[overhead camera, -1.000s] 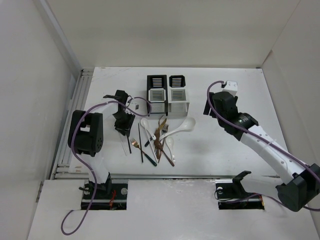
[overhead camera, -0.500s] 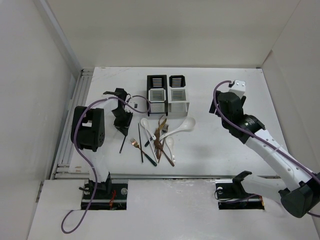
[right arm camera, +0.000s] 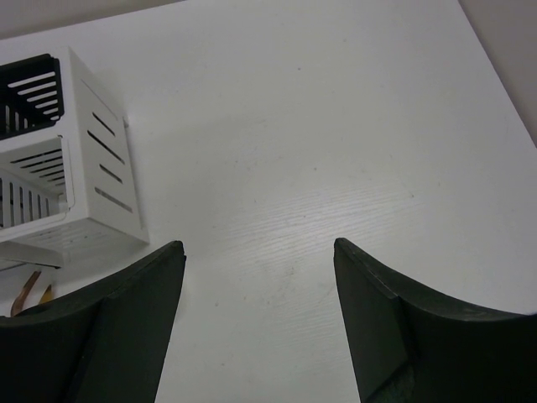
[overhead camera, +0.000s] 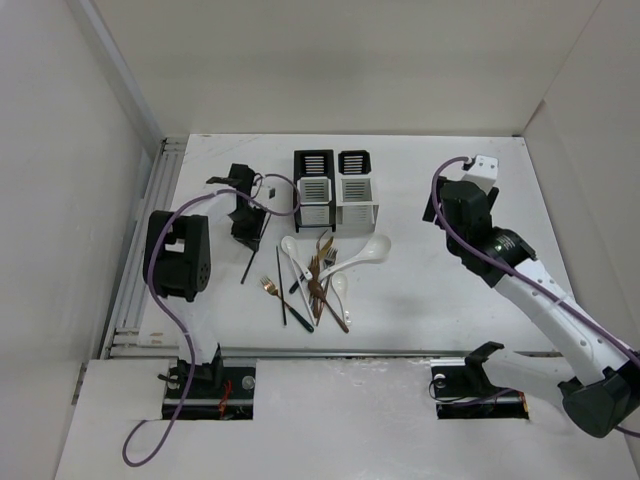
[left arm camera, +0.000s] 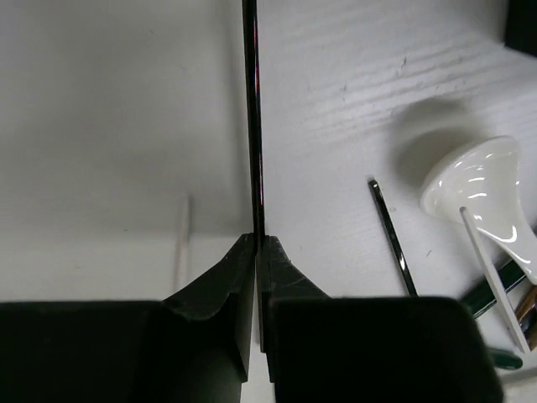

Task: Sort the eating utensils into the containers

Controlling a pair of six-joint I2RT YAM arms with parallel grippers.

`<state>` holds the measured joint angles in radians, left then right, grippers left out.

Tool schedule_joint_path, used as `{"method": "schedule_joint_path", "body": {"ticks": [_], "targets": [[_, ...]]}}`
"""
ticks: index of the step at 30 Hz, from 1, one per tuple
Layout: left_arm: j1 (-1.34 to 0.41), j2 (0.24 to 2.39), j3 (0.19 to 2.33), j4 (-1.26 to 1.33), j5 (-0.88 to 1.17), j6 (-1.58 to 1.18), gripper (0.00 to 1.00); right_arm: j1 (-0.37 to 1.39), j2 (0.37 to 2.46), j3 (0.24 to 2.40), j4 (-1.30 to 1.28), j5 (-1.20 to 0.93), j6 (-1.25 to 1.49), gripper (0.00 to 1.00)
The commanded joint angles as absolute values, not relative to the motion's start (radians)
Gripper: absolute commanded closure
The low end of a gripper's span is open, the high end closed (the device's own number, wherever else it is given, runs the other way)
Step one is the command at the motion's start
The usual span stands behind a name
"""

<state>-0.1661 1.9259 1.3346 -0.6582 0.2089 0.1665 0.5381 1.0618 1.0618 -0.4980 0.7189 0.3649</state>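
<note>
The left claw (left arm camera: 255, 245) is pinched shut on a thin black chopstick (left arm camera: 252, 126), which juts straight out past its tips over the bench (left arm camera: 101, 126), left of the utensil pile (overhead camera: 318, 272). The right claw (right arm camera: 258, 252) gapes wide, holding nothing, just right of the white caddy (right arm camera: 88, 168). The black caddy (overhead camera: 313, 190) adjoins the white one.

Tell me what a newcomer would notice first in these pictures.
The left gripper pinches a thin black chopstick at the left of the table. A jumbled cutlery pile lies mid-table, on the near side of the black caddy and white caddy, joined as a pair. The right gripper hangs open at the right.
</note>
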Motion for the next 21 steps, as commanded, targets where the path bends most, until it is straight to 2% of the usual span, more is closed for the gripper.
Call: {"method": "schedule_joint_path", "body": {"ticks": [1,6,14,21], "targets": [[-0.160,1.816,1.318,-0.548,0.170,0.164,1.00,0.546,1.037,1.098,-0.483,0.736,0.353,0.23],[-0.160,1.703,1.327,-0.519,0.170,0.155,1.00,0.546,1.028,1.098,-0.453,0.736,0.353,0.23],[-0.150,1.649,1.377,-0.508,0.150,0.155,1.00,0.546,1.028,1.089,-0.423,0.727,0.353,0.23],[-0.150,1.687,1.702,-0.509,0.127,0.167,1.00,0.546,1.037,1.055,-0.260,0.640,0.292,0.23]]}}
